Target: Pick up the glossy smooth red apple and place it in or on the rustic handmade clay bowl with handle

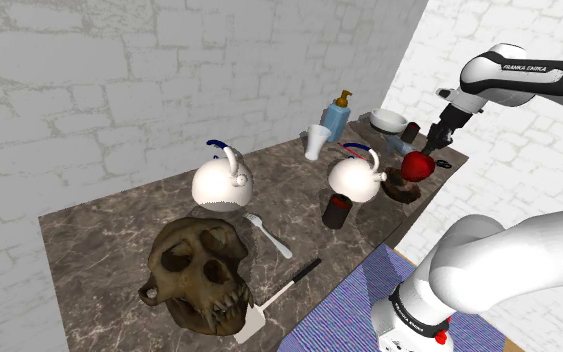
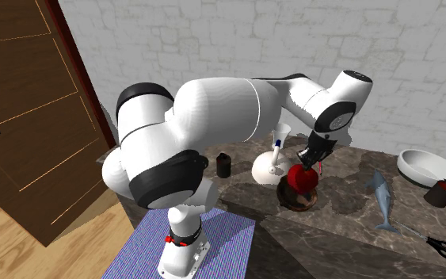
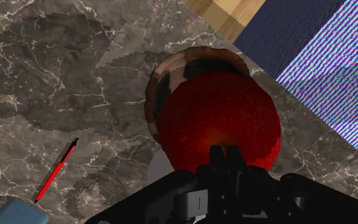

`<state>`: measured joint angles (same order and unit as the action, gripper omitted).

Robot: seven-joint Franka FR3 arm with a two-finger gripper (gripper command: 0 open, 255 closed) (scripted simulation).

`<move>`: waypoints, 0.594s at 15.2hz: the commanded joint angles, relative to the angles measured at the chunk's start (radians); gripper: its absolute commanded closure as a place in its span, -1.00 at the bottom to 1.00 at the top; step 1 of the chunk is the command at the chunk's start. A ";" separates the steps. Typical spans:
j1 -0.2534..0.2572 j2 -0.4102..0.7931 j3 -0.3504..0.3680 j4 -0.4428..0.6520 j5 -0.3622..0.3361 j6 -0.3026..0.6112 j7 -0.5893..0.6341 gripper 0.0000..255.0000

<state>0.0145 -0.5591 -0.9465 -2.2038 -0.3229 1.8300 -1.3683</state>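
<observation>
Hovering glossy round red apple (image 3: 219,121), pinched between jaws, over brown clay bowl (image 3: 165,70) (near the dark marble counter (image 3: 56,83) edge); releasing off-centre risking rolling away.

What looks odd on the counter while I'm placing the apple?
A brown skull lies near a white kettle, and a blue-grey fish lies on the bare marble. Nothing looks spilled or toppled.

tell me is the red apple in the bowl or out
Not released: the gripper clasps the red apple directly over the brown bowl; contact with it, cannot tell.
</observation>
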 commanded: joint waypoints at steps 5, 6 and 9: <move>0.000 0.000 0.000 0.000 0.000 0.001 0.000 -1.00; 0.000 0.000 0.000 0.000 0.000 0.001 0.000 -1.00; 0.000 0.000 0.000 0.000 0.000 0.001 0.000 -1.00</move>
<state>0.0147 -0.5588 -0.9469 -2.2040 -0.3229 1.8308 -1.3684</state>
